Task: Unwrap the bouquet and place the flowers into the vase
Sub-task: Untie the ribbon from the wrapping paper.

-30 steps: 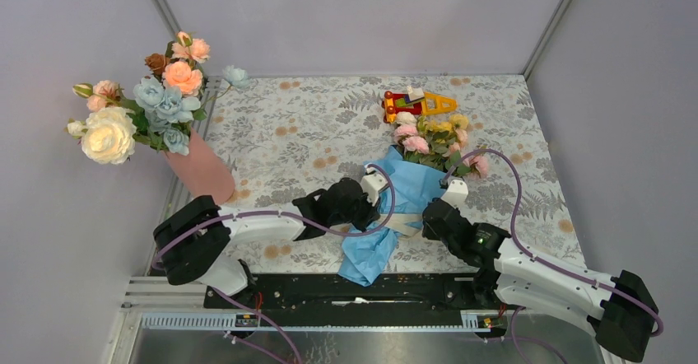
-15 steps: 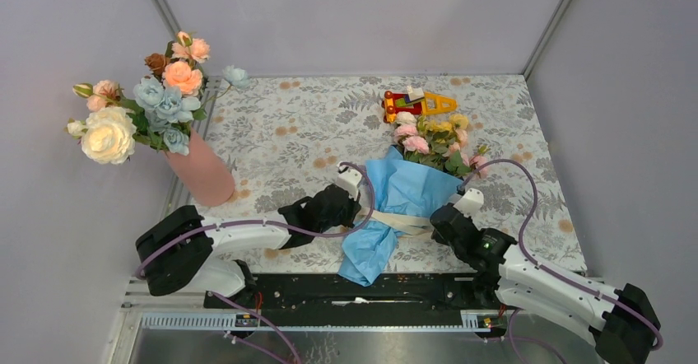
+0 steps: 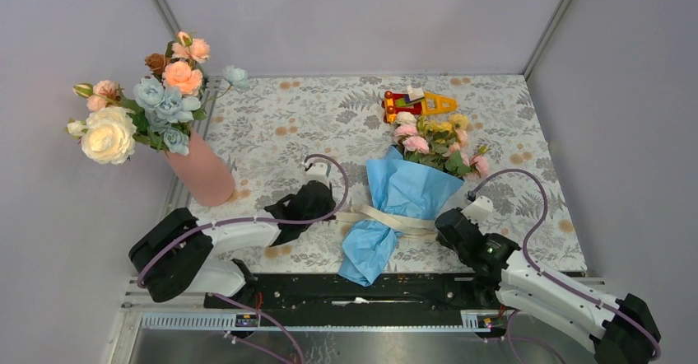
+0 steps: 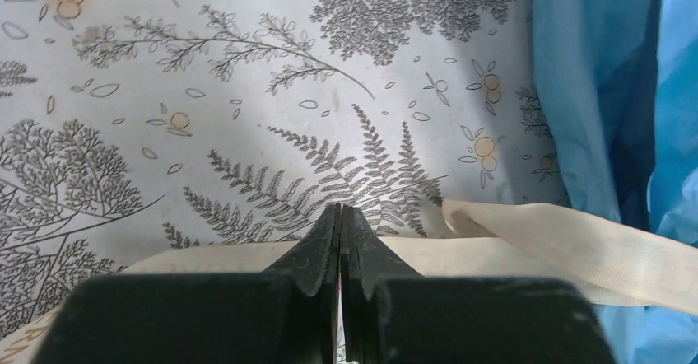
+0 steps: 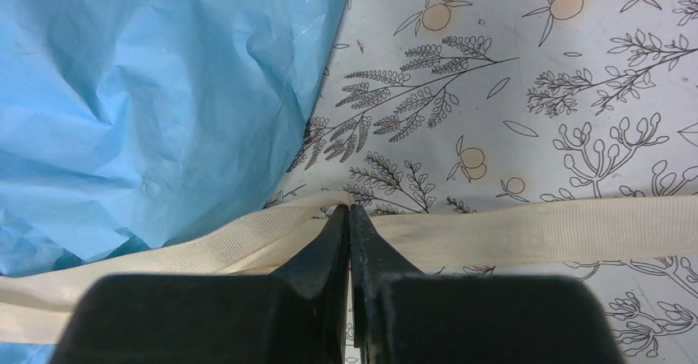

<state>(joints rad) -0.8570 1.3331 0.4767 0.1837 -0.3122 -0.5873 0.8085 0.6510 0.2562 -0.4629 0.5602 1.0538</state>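
Bouquet (image 3: 409,184) lies wrapped on table (image 3: 280,125), ribbon (image 3: 387,218) stretched out both ways.
Blue paper (image 3: 370,249) round the stems, flowers (image 3: 432,137) pointing to far edge, next to red-yellow toy (image 3: 416,100). L gripper (image 4: 340,212) pinched tight on ribbon's left end, R gripper (image 5: 349,212) same on right end; 2 fingers of each pressed together. Pink vase (image 3: 202,173) far left, well apart, w/ bigger blooms (image 3: 148,109) in it.

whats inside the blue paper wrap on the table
Small pink, yellow and cream roses with green leaves stick out of the blue paper at its far, open end. Their stems are covered by the paper, which a cream ribbon crosses, so they cannot be seen.
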